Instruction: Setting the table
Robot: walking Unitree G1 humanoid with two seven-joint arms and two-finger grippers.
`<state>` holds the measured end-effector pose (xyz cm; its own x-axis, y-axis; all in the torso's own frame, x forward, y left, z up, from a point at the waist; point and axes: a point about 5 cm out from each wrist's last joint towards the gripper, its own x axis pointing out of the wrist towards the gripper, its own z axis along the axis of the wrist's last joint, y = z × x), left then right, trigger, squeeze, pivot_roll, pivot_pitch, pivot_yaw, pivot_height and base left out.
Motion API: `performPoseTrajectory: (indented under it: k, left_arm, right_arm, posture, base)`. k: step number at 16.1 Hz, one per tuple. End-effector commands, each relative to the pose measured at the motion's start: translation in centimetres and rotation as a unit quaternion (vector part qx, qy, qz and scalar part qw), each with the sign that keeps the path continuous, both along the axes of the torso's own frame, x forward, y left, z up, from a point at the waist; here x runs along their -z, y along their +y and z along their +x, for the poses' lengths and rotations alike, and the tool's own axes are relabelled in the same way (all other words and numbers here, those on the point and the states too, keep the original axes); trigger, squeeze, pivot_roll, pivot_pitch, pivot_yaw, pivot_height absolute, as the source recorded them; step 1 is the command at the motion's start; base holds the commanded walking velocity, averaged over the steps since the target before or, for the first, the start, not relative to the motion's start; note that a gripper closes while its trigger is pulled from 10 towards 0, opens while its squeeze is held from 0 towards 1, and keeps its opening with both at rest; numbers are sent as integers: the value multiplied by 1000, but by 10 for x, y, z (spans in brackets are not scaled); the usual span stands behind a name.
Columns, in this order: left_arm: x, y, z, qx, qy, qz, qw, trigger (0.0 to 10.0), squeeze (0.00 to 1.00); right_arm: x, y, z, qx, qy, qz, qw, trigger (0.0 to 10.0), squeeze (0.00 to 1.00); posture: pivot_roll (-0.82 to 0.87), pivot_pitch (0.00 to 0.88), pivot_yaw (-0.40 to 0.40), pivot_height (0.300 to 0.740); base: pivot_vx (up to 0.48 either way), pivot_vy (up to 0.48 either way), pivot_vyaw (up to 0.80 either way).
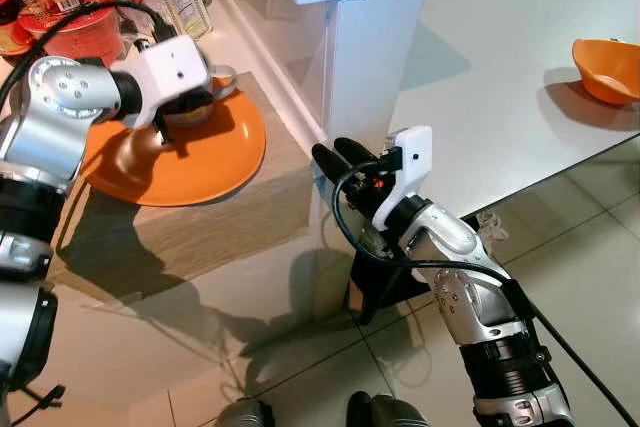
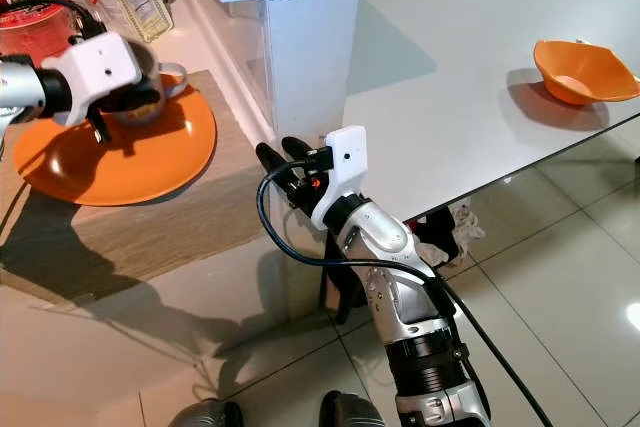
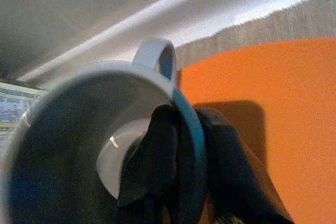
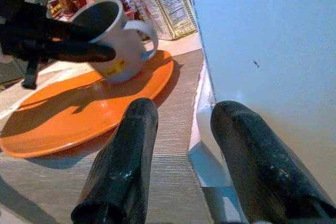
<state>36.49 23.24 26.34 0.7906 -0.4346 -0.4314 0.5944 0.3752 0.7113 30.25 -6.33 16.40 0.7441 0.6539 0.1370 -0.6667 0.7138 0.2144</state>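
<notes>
the grey mug [image 4: 113, 40] tilts over the orange plate [image 2: 130, 162] on the woven mat [image 2: 150, 222], its inside empty – the left gripper [image 3: 184, 145] pinches its rim, one finger inside. the right gripper [image 4: 184, 161] hangs parted and empty beside the white table [image 2: 450, 97], where an orange bowl [image 2: 582, 70] sits – seemingly empty.
</notes>
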Motion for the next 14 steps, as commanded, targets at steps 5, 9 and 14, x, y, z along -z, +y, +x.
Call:
performPoseTrajectory:
  k: [5,9,14]
  left_arm:
    - [-14,6,-9,-7,-27,3,1000,0,0]
    - [-27,17,-26,-19,-63,-33,997,0,0]
    - [-43,46,-95,16,-22,-55,998,0,0]
  right_arm:
    - [-1,0,4,8,0,-4,1000,10000,0]
    - [-3,2,2,0,-8,1,1000,10000,0]
    - [-36,4,-24,-170,-63,94,979,10000,1000]
  posture:
    - [-85,99,-12,740]
    - [-84,102,-8,740]
    - [-72,106,-9,740]
  base:
    - [0,0,0]
    - [0,0,0]
    - [0,0,0]
